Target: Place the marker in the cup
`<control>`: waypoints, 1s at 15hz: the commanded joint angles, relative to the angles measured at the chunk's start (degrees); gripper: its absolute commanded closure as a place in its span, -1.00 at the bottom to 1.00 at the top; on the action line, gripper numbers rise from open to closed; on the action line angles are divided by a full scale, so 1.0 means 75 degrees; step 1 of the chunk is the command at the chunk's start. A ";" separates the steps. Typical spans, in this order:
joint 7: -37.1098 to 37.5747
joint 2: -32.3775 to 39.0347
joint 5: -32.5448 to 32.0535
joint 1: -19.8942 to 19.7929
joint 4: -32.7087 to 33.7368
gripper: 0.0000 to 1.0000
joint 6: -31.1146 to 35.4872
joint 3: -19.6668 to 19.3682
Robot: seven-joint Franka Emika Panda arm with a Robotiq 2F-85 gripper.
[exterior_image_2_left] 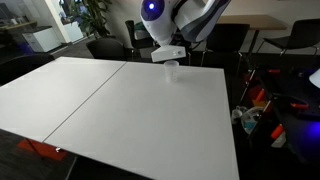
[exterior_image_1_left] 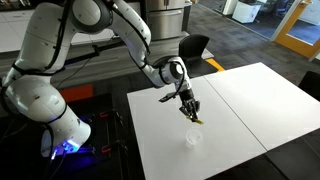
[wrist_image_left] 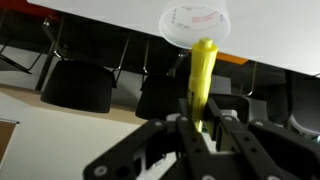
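The marker point(wrist_image_left: 202, 85) sits pinched between the gripper's point(wrist_image_left: 201, 118) 2 fingers point(wrist_image_left: 184, 128). They clamp its rear part from either side, and most of the yellow shaft sticks out past the fingertips. In the wrist view the free end points straight at the cup point(wrist_image_left: 195, 22), and its tip meets the edge of the cup's round rim in the picture. Whether the 2 touch cannot be told from this view.

In an exterior view the marker point(exterior_image_1_left: 197, 119) shows as a small yellow bit below the gripper point(exterior_image_1_left: 190, 108), with the cup point(exterior_image_1_left: 192, 138) a little beneath it and apart from it. The cup stands upright on the white table point(exterior_image_1_left: 250, 110), near the side edge on the robot's right. In an exterior view the cup point(exterior_image_2_left: 172, 70) sits just under the gripper point(exterior_image_2_left: 168, 52) at the table's point(exterior_image_2_left: 130, 110) far edge, and the marker is too small to make out there.
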 commanded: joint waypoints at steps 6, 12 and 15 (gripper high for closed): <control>0.1745 -0.0074 -0.1255 -0.1867 0.0790 0.90 -0.2289 0.1688; 0.2349 0.0374 -0.2543 -0.3030 0.1399 0.90 -0.2282 0.2646; 0.2357 0.0703 -0.3048 -0.3364 0.1760 0.90 -0.2330 0.2989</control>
